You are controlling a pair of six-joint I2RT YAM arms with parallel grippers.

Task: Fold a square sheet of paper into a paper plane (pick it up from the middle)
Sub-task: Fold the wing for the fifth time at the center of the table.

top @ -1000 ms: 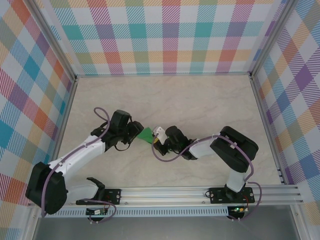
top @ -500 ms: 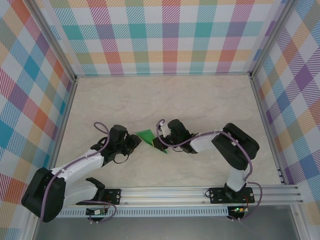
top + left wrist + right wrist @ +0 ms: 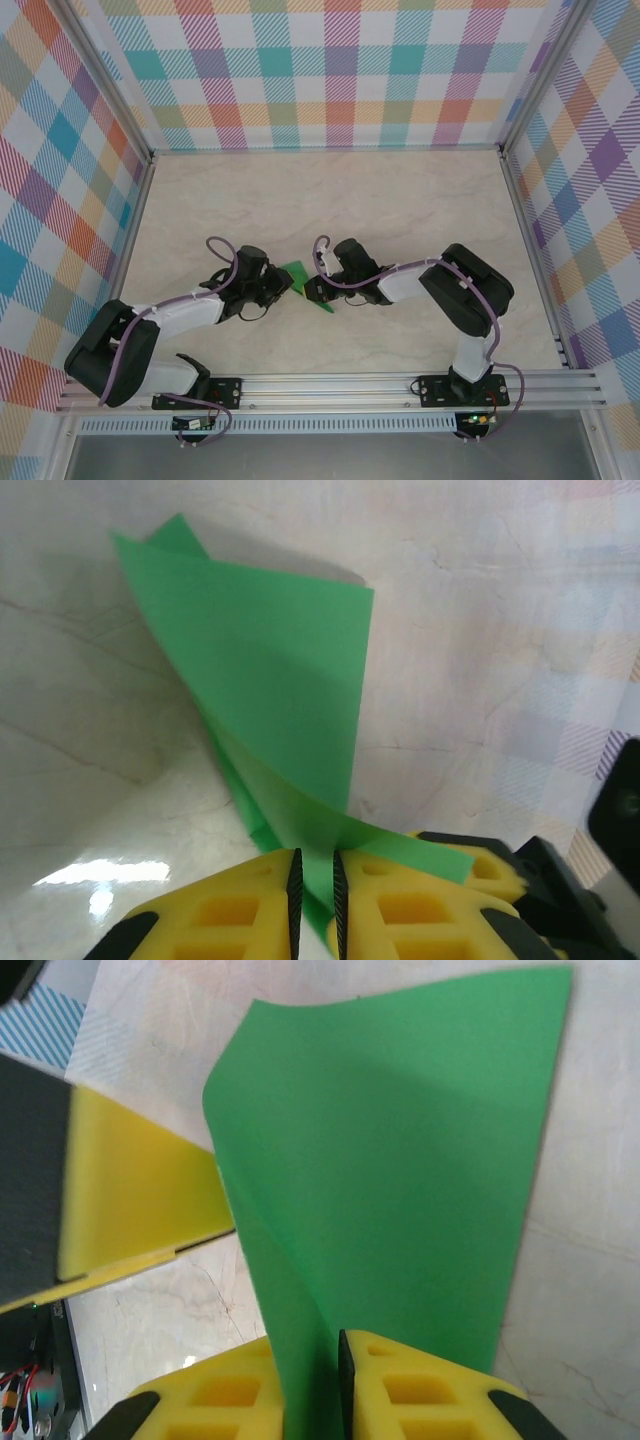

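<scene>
Mid-table, the left gripper and right gripper, jaws nearly closed, each pinch the partly folded square sheet of paper; most folds appear to remain.

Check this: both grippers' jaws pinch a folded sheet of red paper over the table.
Wrong colour: the folded sheet of paper is bright green, as the left wrist view shows. The left gripper and right gripper do both pinch it in their jaws over the table.
</scene>
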